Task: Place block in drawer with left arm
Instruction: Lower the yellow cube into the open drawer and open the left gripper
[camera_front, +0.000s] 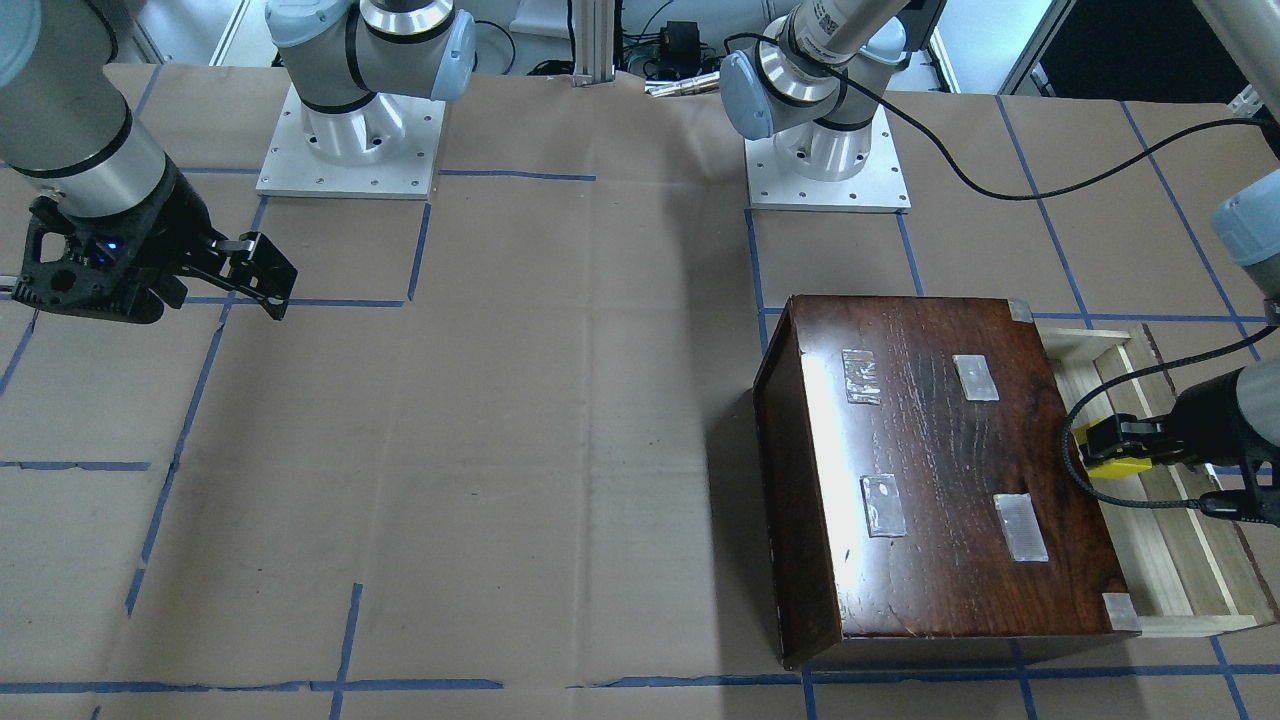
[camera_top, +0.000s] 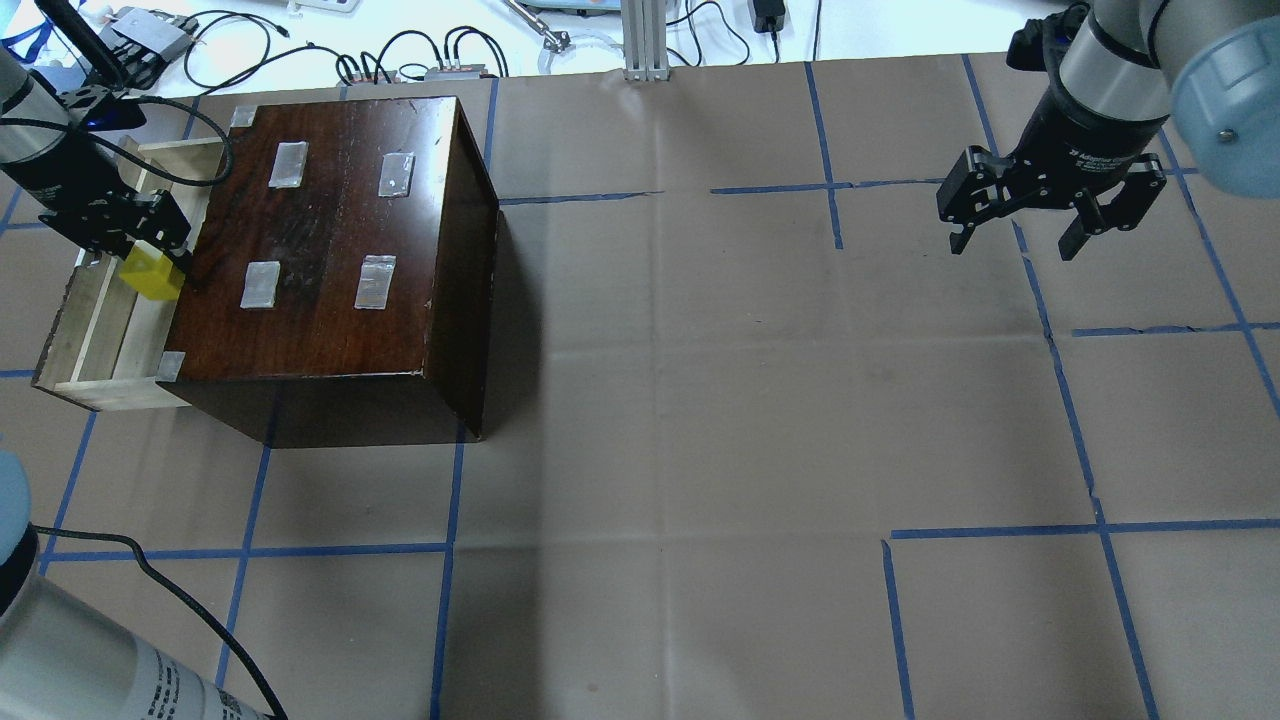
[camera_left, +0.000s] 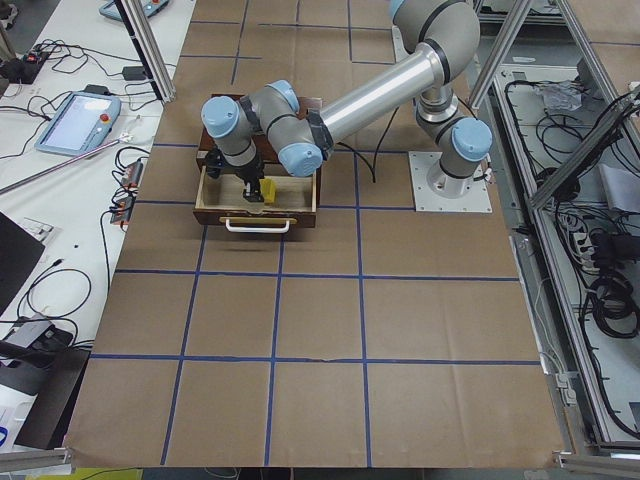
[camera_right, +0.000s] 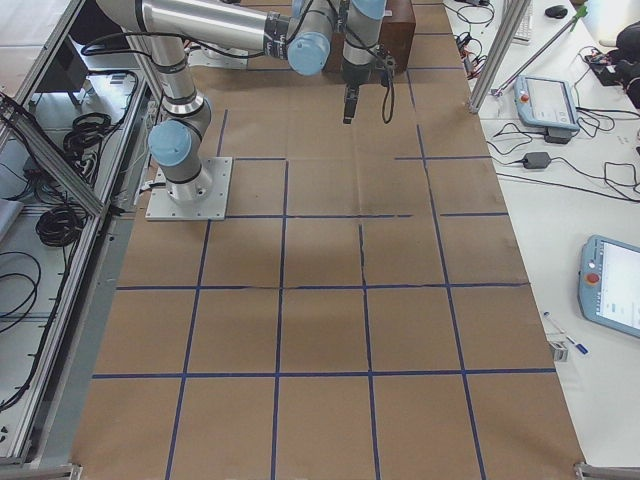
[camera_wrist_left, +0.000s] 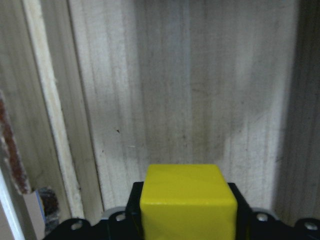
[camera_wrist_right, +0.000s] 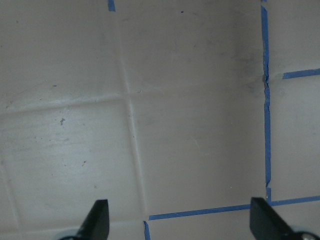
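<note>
My left gripper (camera_top: 150, 262) is shut on the small yellow block (camera_top: 148, 278), gripping it by its sides. It holds the block over the pulled-out pale wooden drawer (camera_top: 95, 335) of the dark reddish-brown box (camera_top: 330, 230), close to the box's front. In the left wrist view the block (camera_wrist_left: 187, 200) sits between the jaws above the drawer's bare floor (camera_wrist_left: 175, 90). The front-facing view shows the block (camera_front: 1118, 458) over the drawer (camera_front: 1190, 570). My right gripper (camera_top: 1012, 245) is open and empty, hovering far to the right.
The box's top carries several tape patches (camera_top: 262, 284). The drawer's white handle (camera_left: 258, 227) faces the table's left end. Brown paper with blue tape lines (camera_top: 700, 190) covers the table. Both arm bases (camera_front: 350, 140) stand at the robot's edge.
</note>
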